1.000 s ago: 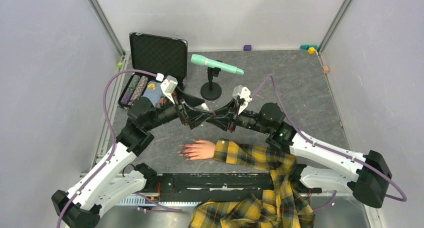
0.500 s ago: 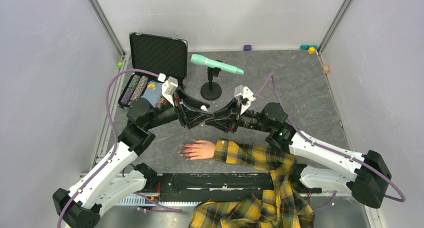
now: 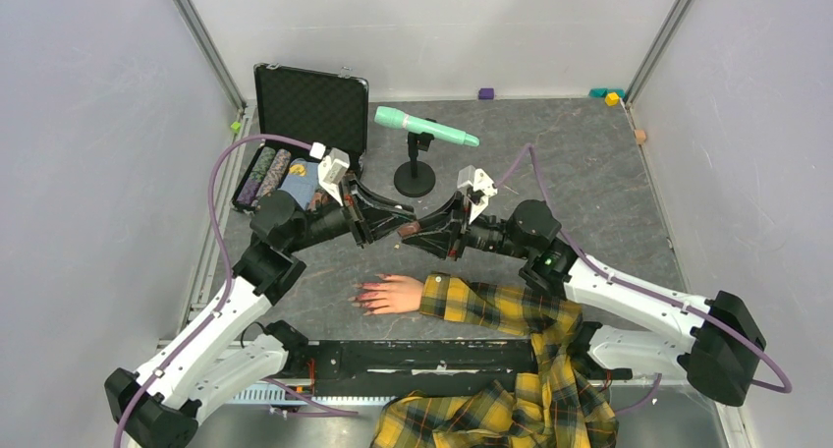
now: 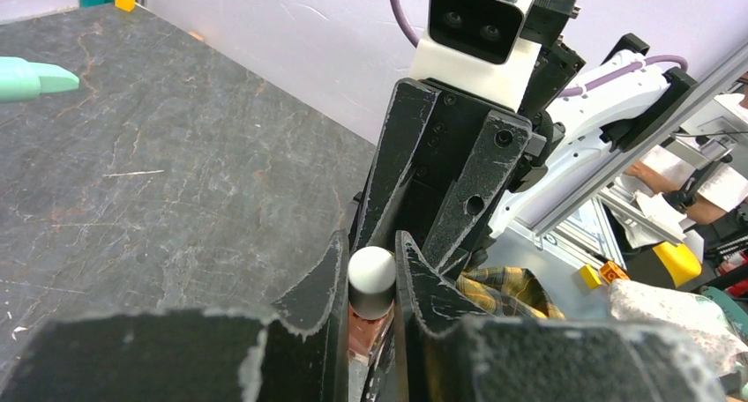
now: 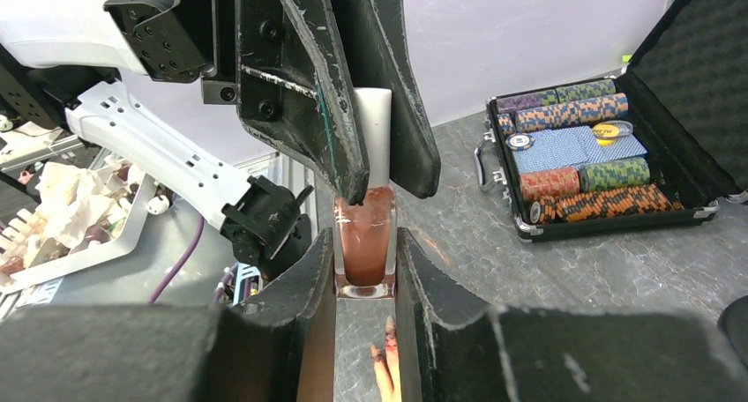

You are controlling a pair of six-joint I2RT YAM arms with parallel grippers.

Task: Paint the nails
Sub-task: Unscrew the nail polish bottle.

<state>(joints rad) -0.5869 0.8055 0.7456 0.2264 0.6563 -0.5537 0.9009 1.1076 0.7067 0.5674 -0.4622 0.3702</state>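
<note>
Nails (image 3: 361, 297) tipped the mannequin hand (image 3: 395, 293), flat on the worktop (image 3: 589, 163), on the arm-base side of the jaws. Right jaws clenched the polish bottle (image 5: 364, 243); left jaws clenched its white cap (image 4: 371, 270). Risk noted: an uneven twist could slip the bottle and spill polish on the plaid sleeve (image 3: 491, 308).

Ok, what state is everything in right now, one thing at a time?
polish bottle: held in the air, white cap on
left gripper: shut on the white cap
right gripper: shut on the bottle's body
case: open, chips inside
mannequin hand: lying flat, palm down, nails red
microphone: resting on its stand
</note>
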